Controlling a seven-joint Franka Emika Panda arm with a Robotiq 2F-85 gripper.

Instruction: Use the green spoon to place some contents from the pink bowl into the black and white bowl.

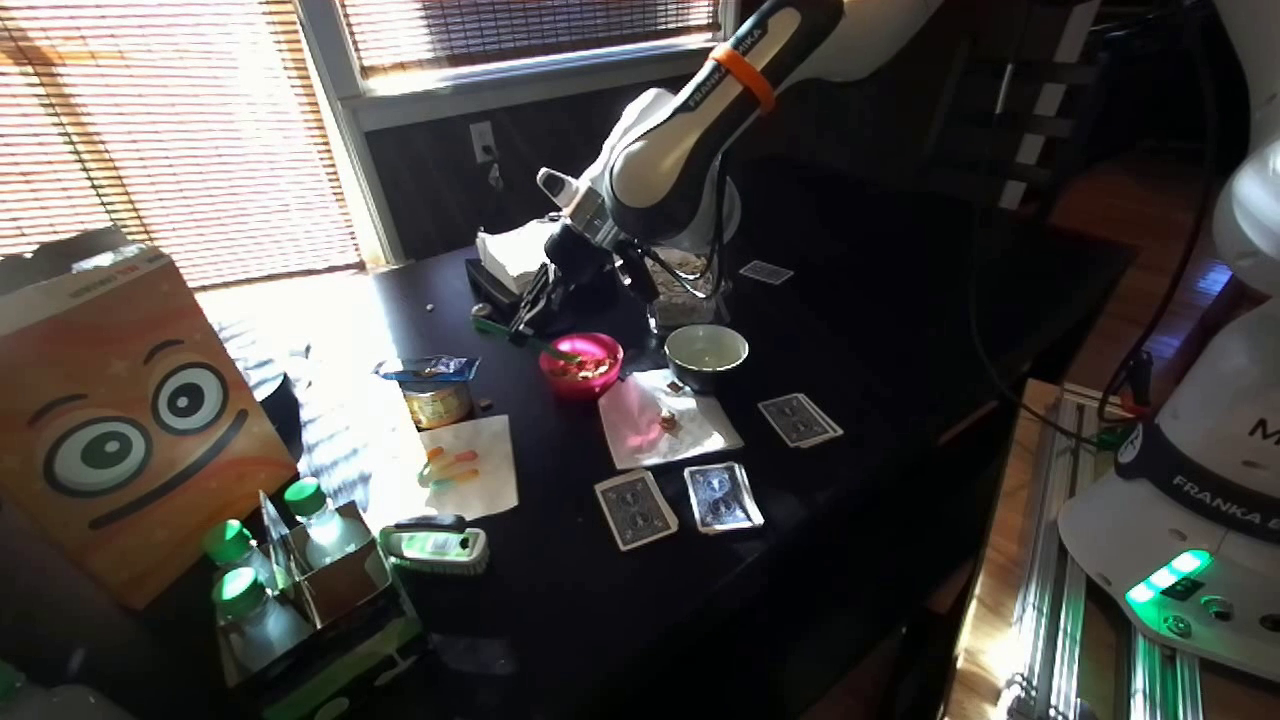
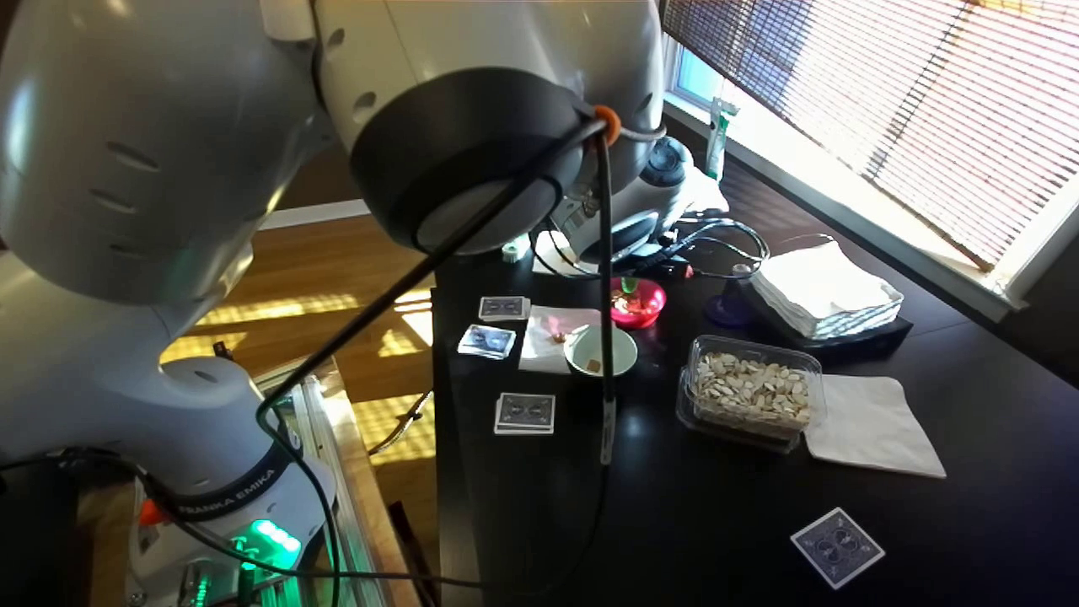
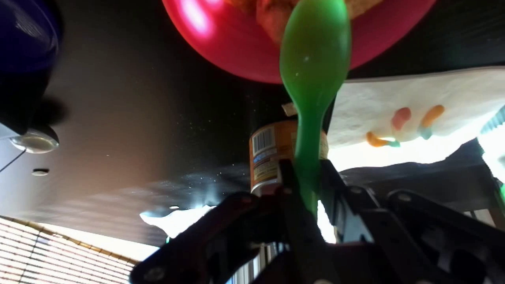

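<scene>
I report the hand (image 3: 307, 167) pinched narrow, the black and white bowl (image 1: 704, 367) beyond the pink bowl (image 3: 240, 59) ahead of it. The green spoon (image 3: 315, 55) it grips reaches over the contents (image 3: 272, 15), contact unclear; I judge this the scooping step, next calling for a dip, then level lift.

A dark table (image 2: 691, 514) carries the pink bowl (image 1: 575, 389), napkins (image 2: 872, 428) and playing cards (image 1: 635, 510).
</scene>
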